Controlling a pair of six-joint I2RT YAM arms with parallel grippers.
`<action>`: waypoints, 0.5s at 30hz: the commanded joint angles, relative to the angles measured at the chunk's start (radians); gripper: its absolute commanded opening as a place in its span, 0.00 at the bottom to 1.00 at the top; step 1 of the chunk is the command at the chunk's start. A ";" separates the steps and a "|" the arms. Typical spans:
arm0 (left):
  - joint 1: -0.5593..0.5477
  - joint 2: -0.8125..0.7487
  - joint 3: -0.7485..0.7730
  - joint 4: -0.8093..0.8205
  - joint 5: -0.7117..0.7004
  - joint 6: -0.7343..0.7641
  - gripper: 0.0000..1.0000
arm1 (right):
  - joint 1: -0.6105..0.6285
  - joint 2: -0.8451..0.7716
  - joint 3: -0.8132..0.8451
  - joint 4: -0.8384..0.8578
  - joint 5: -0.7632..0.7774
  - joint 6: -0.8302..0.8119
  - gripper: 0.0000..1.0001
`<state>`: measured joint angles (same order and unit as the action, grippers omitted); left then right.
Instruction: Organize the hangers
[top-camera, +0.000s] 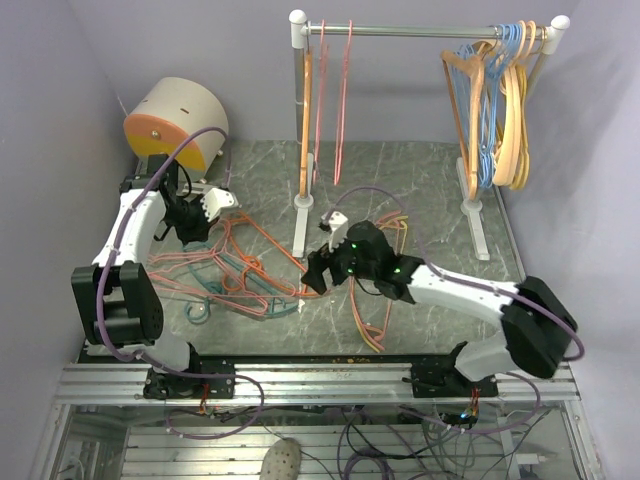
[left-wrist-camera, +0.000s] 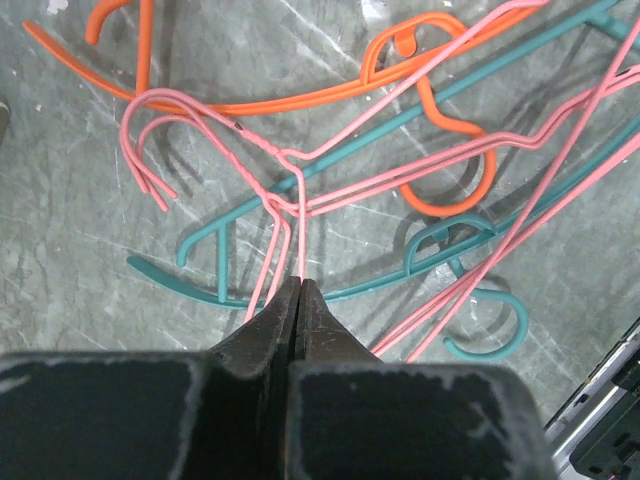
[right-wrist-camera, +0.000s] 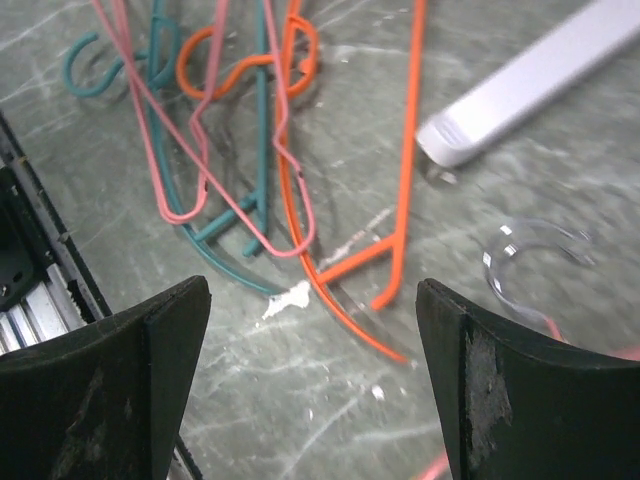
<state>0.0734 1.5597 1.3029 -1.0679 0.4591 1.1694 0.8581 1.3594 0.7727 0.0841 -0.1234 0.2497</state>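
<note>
Shut tight, the left pincer (left-wrist-camera: 299, 290) had its two black fingers pressed together above a pink wire hanger (left-wrist-camera: 250, 143), gripping nothing, with the hook curling away to the left of the wrist view. That hanger lay tangled with teal hangers (left-wrist-camera: 170, 277) and orange hangers (left-wrist-camera: 143, 50) on the grey marbled counter (left-wrist-camera: 70, 200). From above, the whole heap of hangers (top-camera: 235, 270) sprawled across the left and middle of the counter, and a few orange ones trailed out beneath the right arm. Over there the right pincer (right-wrist-camera: 312, 295) was spread wide and held nothing. It hovered above the heap's edge, where pink, teal and orange wires crossed, with the rack foot (right-wrist-camera: 530, 75) lying white at the upper right of its view. At the back stood the rack (top-camera: 420, 32), with two pink hangers (top-camera: 345, 100) and an orange one (top-camera: 306, 120) hooked at the rail's left end. A light-blue and tan bunch (top-camera: 500, 120) crowded the right end.
</note>
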 joint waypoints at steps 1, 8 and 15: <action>-0.012 -0.027 0.006 -0.035 0.054 0.014 0.07 | -0.010 0.152 0.093 0.178 -0.264 -0.068 0.84; -0.010 0.005 -0.052 0.036 0.001 -0.016 0.07 | -0.010 0.398 0.249 0.210 -0.362 -0.068 0.80; -0.010 -0.015 -0.058 0.036 0.039 -0.031 0.07 | -0.005 0.530 0.372 0.134 -0.375 -0.090 0.60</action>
<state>0.0681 1.5696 1.2530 -1.0546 0.4606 1.1465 0.8520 1.8473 1.0931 0.2321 -0.4648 0.1829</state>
